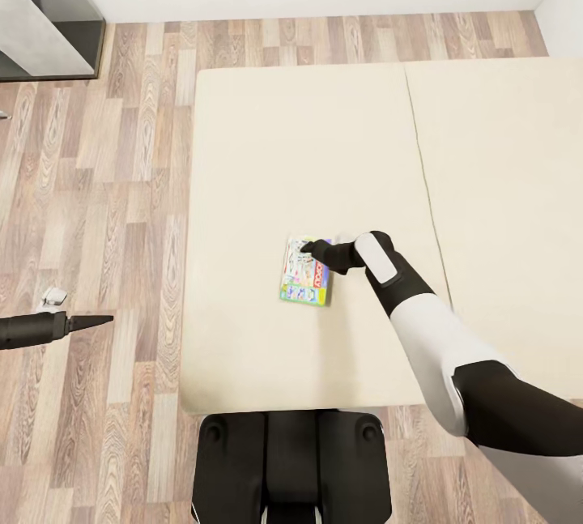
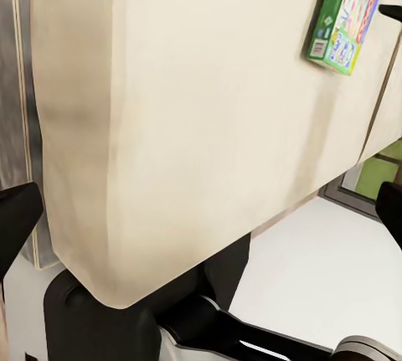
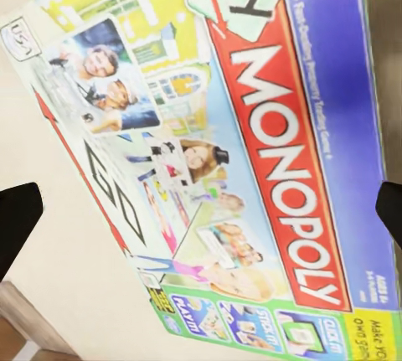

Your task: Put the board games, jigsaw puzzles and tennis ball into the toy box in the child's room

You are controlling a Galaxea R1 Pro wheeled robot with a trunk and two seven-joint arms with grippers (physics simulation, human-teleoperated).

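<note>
The right gripper [image 1: 310,247] hovers, fingers spread, over the board game [image 1: 306,281] (a Monopoly box) on the bed [image 1: 267,143].

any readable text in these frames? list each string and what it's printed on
"MONOPOLY": white letters on the red band across the board game cover, lying on the bed.
"USA": small badge at one cover corner.
"CLICK IT", "STICK IT", "PLAY IT": the green tiles at the cover's edge.
Small print along the red band and the corner text: too blurred to read.
</note>
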